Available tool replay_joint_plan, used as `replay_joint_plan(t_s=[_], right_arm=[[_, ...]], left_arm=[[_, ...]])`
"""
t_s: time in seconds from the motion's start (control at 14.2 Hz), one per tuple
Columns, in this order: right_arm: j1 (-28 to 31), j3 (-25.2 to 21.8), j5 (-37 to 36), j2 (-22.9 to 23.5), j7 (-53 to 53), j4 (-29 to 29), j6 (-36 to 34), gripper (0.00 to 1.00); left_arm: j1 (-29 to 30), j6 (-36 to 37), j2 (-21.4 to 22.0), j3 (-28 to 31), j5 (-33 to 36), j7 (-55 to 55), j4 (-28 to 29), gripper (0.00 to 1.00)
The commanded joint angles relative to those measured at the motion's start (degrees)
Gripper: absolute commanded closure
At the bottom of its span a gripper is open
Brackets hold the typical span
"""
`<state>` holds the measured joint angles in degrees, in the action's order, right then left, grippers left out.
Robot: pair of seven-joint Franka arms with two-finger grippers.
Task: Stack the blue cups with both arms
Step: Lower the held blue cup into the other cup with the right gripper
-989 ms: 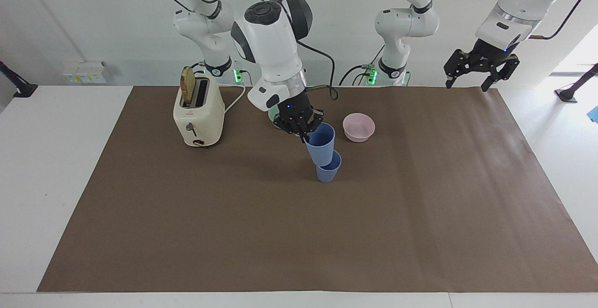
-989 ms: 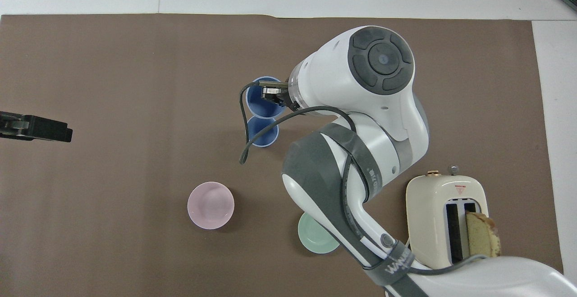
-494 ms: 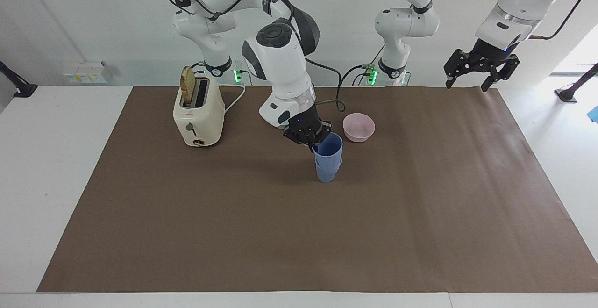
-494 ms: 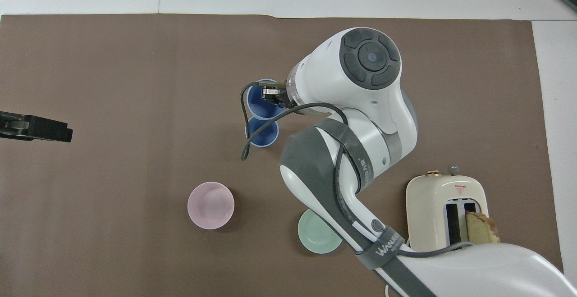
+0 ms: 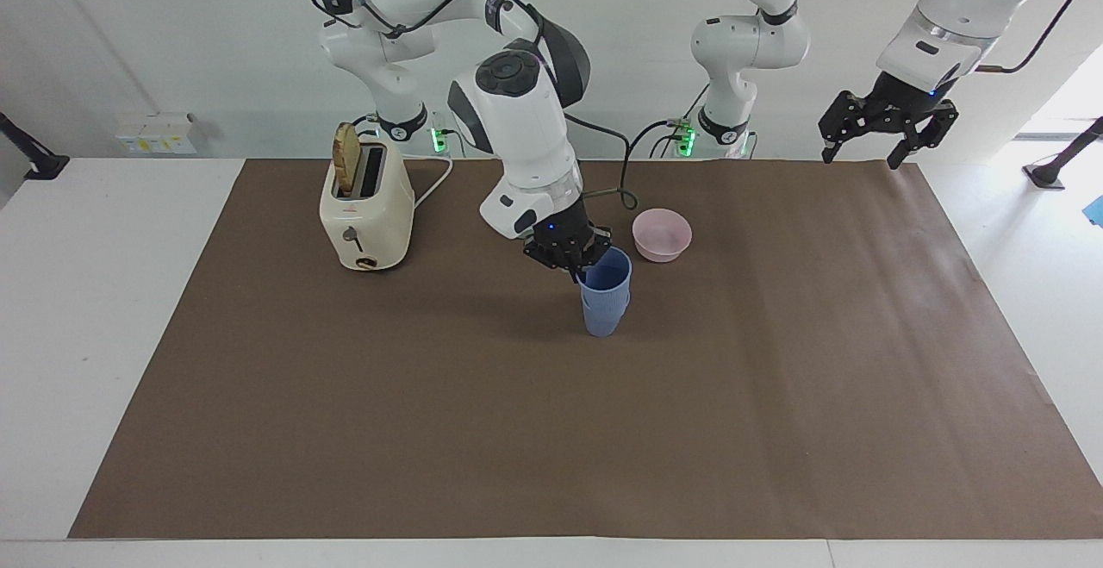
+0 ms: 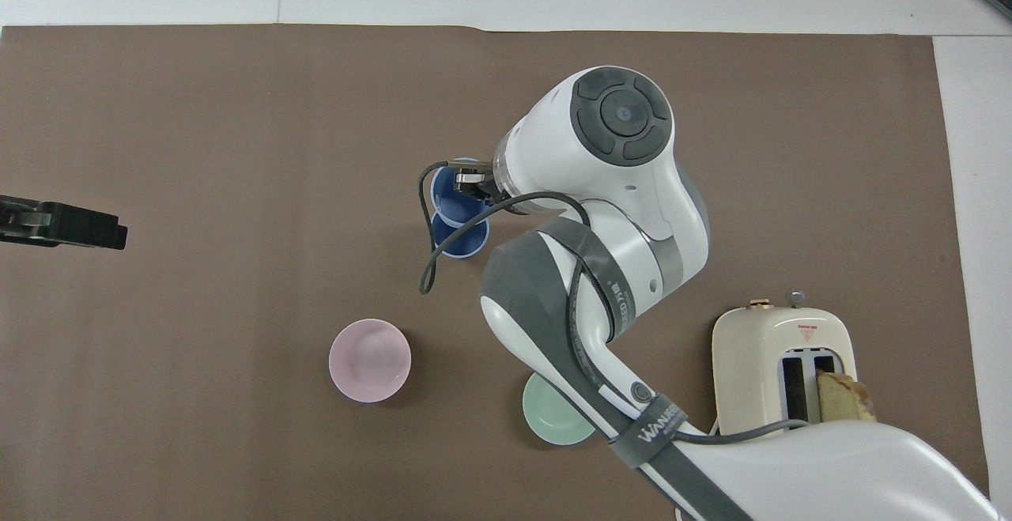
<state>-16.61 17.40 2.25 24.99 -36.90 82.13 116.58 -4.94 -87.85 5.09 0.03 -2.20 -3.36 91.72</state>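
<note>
Blue cups now nest: my right end effector, pinching the upper cup's rim at 9 o'clock, has lowered it; release remains.

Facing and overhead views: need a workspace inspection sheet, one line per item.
Surface: brown mat over a white table, flat.
Job's things: upper blue cup nested in the lower blue cup, mid-mat.
Clutter: pink bowl beside the cups; green bowl partly under the right arm; cream toaster with a bread slice in it.
Grippers: right claw shut on the upper blue cup's rim; left claw open, waiting over the mat's edge.
Cables: black cable loops from the right wrist beside the cups.
Surroundings: white wall; other robot arms and black stands around the table.
</note>
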Motion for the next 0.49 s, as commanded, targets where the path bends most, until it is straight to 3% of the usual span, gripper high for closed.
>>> replay_joint_plan(t_s=[0.0, 0.42], right_arm=[[0.09, 0.09, 1.26, -0.38, -0.19, 1.11, 0.31, 1.0], [0.0, 0.09, 1.26, -0.55, -0.19, 1.37, -0.57, 1.0]], left_arm=[[0.72, 0.83, 0.62, -0.29, -0.7, 0.29, 0.04, 0.0], [0.64, 0.83, 0.62, -0.29, -0.7, 0.29, 0.04, 0.0]])
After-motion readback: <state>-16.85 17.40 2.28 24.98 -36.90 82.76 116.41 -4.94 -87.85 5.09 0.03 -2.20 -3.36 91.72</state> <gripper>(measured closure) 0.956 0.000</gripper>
